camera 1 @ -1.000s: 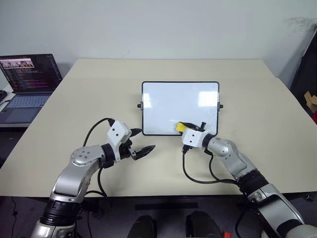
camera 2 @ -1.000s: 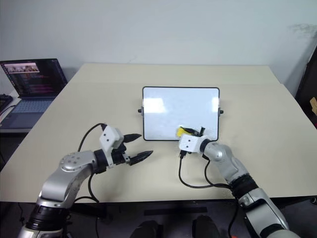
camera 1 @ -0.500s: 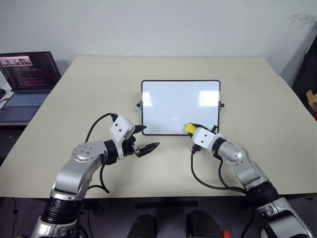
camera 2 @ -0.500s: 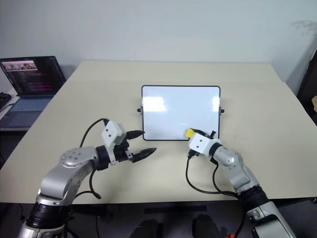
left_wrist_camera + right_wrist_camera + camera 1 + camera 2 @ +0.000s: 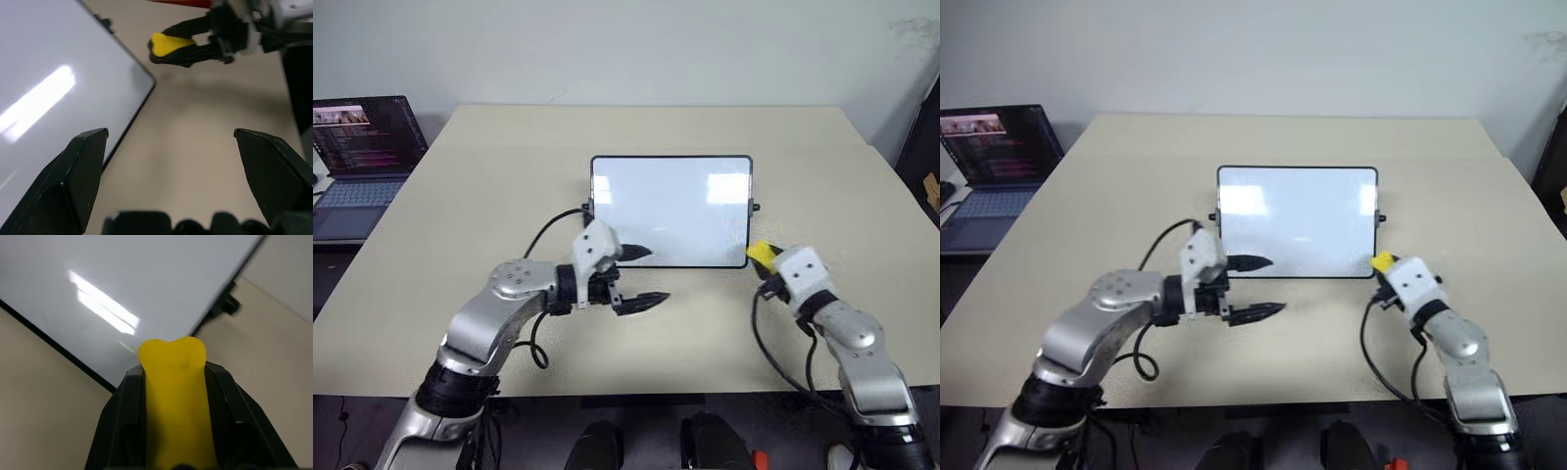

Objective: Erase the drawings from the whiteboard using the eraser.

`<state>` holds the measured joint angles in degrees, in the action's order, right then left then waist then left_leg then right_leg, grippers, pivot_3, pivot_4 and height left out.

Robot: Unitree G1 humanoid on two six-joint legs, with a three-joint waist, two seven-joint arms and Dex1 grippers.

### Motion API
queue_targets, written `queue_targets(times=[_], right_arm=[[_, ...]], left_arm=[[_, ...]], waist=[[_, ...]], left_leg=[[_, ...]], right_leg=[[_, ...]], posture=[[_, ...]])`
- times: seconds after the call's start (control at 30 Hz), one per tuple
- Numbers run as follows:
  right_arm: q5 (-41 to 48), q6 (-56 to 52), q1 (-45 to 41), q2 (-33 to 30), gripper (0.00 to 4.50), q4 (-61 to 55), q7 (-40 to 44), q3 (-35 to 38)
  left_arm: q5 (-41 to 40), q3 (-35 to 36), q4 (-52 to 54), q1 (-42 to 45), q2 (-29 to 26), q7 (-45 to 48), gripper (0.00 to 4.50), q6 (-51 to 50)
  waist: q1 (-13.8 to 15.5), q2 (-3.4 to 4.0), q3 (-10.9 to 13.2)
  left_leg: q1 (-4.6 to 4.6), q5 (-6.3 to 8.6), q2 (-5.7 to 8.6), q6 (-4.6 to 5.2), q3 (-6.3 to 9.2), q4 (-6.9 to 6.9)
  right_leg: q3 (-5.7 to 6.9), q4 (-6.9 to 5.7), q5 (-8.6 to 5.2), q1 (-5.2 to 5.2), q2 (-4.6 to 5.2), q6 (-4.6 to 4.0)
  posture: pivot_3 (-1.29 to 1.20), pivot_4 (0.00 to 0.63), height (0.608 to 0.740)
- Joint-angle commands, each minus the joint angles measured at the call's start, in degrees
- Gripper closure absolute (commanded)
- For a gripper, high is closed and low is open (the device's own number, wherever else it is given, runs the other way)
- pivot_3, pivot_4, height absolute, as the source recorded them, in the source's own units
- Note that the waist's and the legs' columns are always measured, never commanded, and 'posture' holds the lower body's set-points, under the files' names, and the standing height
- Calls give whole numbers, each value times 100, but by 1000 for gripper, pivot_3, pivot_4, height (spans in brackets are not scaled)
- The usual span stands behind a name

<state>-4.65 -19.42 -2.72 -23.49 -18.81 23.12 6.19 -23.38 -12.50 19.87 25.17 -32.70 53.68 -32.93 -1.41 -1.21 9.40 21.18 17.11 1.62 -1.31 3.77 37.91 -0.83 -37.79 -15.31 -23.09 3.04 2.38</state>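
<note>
A beige table (image 5: 460, 196) seen from above, with a whiteboard (image 5: 671, 210) propped up near its middle. The board is a glossy white rectangle in a thin black frame, with a small black knob on each short side. Its surface looks blank apart from soft light reflections; no drawings can be made out on it.

The right gripper (image 5: 762, 258) sits just off the board's near right corner, beside the frame and clear of the white surface. Its two black fingers are clamped on the eraser (image 5: 175, 382), a bright yellow block that sticks out past the fingertips toward the board. In the right wrist view the eraser's rounded yellow end lies over the board's dark edge.

The left gripper (image 5: 641, 277) is at the board's near edge, left of its middle, pointing across toward the right gripper. Its fingers are spread wide apart and hold nothing; the upper finger lies over the board's near rim, the lower one over bare table.

An open laptop (image 5: 357, 147) stands well to the left of the board, off the table's far left corner.
</note>
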Motion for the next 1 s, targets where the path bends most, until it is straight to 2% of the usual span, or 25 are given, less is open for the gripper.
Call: queue_targets(times=[0.03,0.23,0.5,0.7,1.0], right_arm=[[357,-651,-18,197,3252,-319,-293,471],[797,-1593,-262,482,3252,-311,-610,871],[1298,-2549,-653,615,3252,-217,-952,1238],[1429,-2624,-789,600,3252,-69,-1154,1424],[1609,-2383,-919,615,223,170,-1316,1547]], left_arm=[[155,-369,-155,406,213,256,0,305],[374,-770,-761,936,650,539,0,684],[677,-980,-1384,1089,923,861,0,1237],[792,-961,-1519,1059,1025,941,0,1431],[828,-863,-1342,848,1067,806,0,1424]], waist=[[-11,0,0],[-24,2,1],[-25,5,2],[-23,5,2],[-26,7,1]], left_leg=[[-3,0,0,0,-6,0],[-5,0,0,2,-12,1],[-6,0,0,3,-16,2],[-5,0,0,4,-14,3],[-7,0,0,5,-18,4]], right_leg=[[-4,-2,0,0,0,0],[-6,-10,0,-3,-7,0],[-7,-13,0,-5,-21,0],[-8,-14,0,-5,-20,1],[-9,-19,0,-5,-21,1]], posture=[[0,150,740],[0,150,740],[0,150,740],[0,150,740],[0,150,740]])
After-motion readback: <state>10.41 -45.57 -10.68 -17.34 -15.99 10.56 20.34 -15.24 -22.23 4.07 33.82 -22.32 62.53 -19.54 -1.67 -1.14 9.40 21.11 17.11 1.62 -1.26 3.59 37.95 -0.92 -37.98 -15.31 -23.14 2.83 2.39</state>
